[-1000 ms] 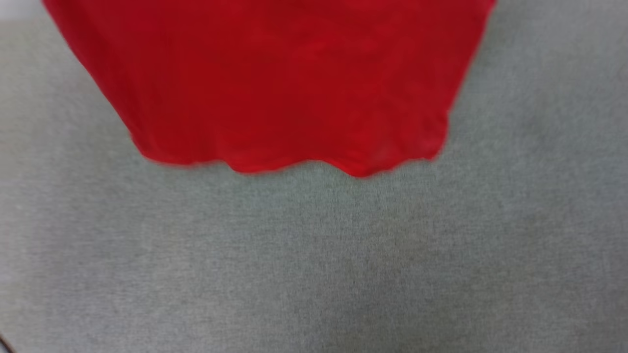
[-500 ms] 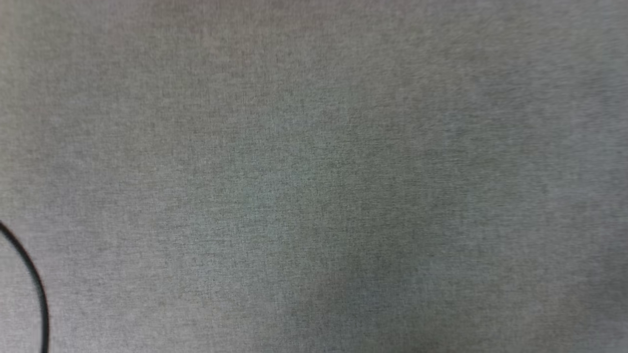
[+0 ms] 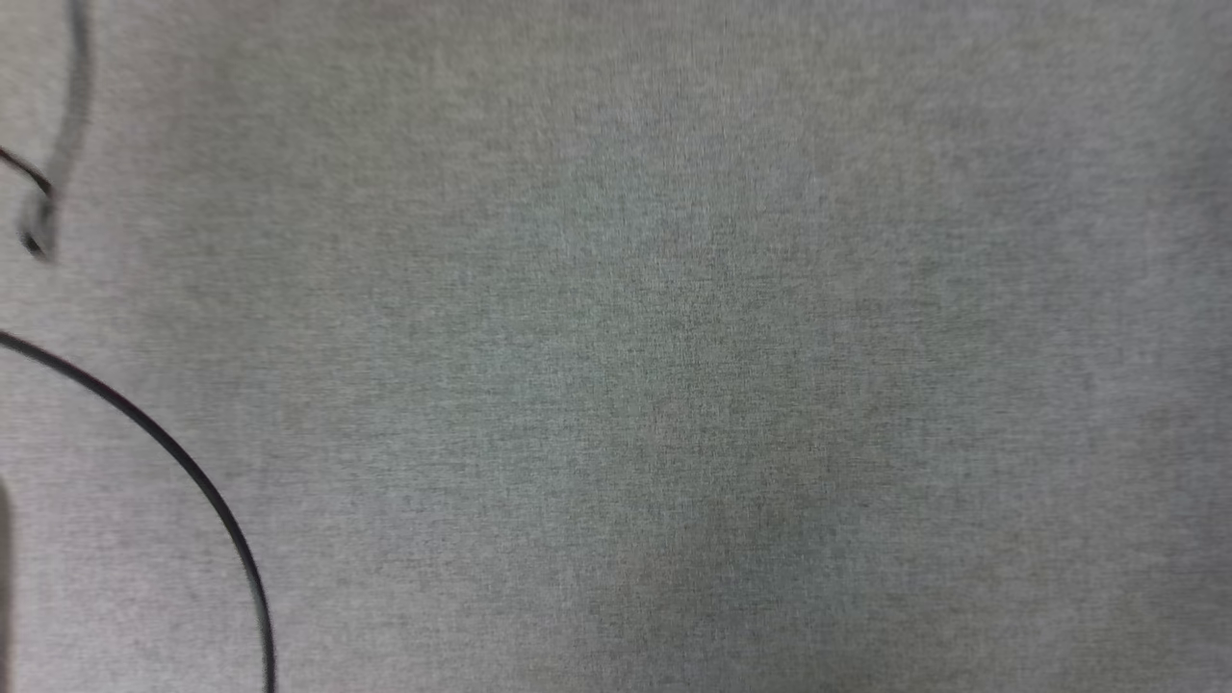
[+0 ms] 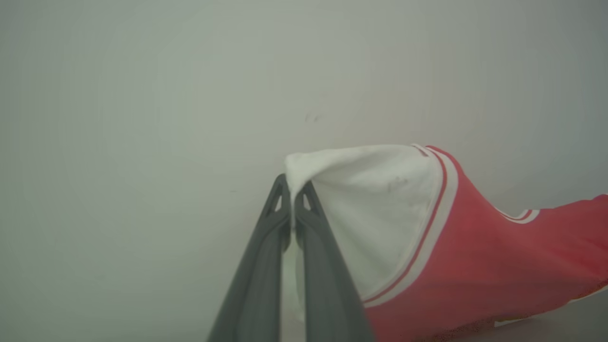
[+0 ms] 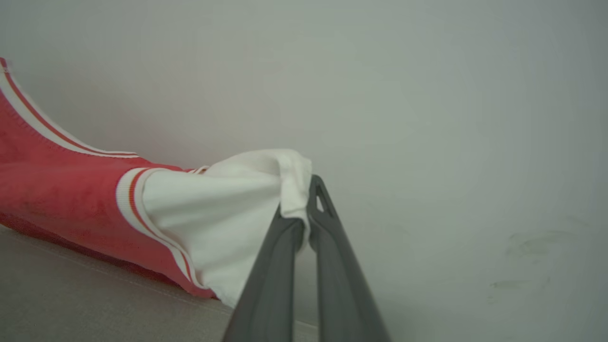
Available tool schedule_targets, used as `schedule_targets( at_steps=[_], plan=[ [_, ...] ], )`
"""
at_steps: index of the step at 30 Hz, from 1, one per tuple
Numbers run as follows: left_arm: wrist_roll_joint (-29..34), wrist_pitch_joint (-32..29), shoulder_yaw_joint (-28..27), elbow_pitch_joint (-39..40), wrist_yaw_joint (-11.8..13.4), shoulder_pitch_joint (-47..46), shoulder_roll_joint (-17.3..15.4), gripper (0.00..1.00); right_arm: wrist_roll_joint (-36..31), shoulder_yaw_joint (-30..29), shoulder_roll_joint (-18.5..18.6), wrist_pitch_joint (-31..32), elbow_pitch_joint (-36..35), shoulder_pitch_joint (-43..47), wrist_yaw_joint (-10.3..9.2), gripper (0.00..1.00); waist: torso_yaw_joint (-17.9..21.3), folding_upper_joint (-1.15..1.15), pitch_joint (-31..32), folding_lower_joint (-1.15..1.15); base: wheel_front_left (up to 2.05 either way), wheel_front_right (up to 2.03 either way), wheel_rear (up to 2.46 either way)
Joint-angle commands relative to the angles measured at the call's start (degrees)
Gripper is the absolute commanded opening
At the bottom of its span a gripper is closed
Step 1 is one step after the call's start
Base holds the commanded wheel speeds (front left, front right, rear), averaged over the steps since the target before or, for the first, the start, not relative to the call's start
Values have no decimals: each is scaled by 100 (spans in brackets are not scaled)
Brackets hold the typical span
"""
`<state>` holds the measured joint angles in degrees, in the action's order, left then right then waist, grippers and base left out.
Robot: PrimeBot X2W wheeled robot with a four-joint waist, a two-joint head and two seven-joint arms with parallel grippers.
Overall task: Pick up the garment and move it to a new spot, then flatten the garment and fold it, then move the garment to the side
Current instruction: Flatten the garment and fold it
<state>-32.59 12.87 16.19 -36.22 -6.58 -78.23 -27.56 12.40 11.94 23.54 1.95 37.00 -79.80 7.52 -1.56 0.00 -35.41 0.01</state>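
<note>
The left jaws are pressed together, pinching a bunched corner of the garment's [image 4: 475,266] white panel [image 4: 375,213] right at their tips. A fold of the white cloth pokes up above the tips and more hangs down behind the fingers [image 4: 266,266]. From that pinch the garment stretches off to the right of the left wrist view: first white, then a red-white trim [image 4: 441,209], then red body running to the frame edge.

The right jaws are pressed together too, pinching a wad of the white panel [image 5: 213,223] of the garment [image 5: 61,190] at their tips. A lump of cloth is wrapped over the tip of the left-hand finger [image 5: 270,275]. From there it stretches to the left of the right wrist view, past a trim [image 5: 128,190] into red.

The garment is held up off the grey surface [image 5: 95,294] by these two pinched corners. Its lower red edge runs low over the surface [image 4: 560,323]; I cannot tell whether it touches. Behind it in both wrist views is a plain pale backdrop [image 4: 142,95] with a few faint smudges [image 5: 532,242].

The head view looks down on bare grey surface [image 3: 674,337], slightly blurred. A thin black cable [image 3: 192,472] curves across its lower left, and another blurred length [image 3: 72,96] lies at the upper left.
</note>
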Motion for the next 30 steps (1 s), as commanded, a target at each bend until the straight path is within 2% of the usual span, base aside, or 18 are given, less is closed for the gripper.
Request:
schedule_targets(
  at_steps=[1,6,13,23,24,25,30],
  plan=[
    [-20,68,26,-27,-19,263,41,0,78,77,38,-70,24,281,-6,0,-24,0,254,-1,0,0,0],
    [-200,166,170,15,-51,1599,183,0,400,290,250,-164,2,1470,-7,0,-10,0,818,-1,0,0,0],
    [-344,179,466,467,-54,3626,28,0,1137,401,669,-33,-447,3373,-7,0,-33,0,1595,-1,0,0,0],
    [-663,-136,438,1613,353,6147,-512,0,1810,-6,1052,286,-1441,5744,-9,0,20,0,2346,-1,0,0,0],
    [-692,-168,431,1766,408,6356,-564,0,1843,-28,1074,337,-1563,5949,-9,0,29,0,2392,-1,0,0,0],
    [-737,-325,484,2176,560,6954,-700,0,1848,-61,1151,524,-1936,6556,-8,0,51,0,2549,-1,0,0,0],
    [-841,-543,497,2713,829,7861,-899,0,1810,-214,1225,903,-2464,7453,-8,0,111,0,2775,-1,0,0,0]
  ],
)
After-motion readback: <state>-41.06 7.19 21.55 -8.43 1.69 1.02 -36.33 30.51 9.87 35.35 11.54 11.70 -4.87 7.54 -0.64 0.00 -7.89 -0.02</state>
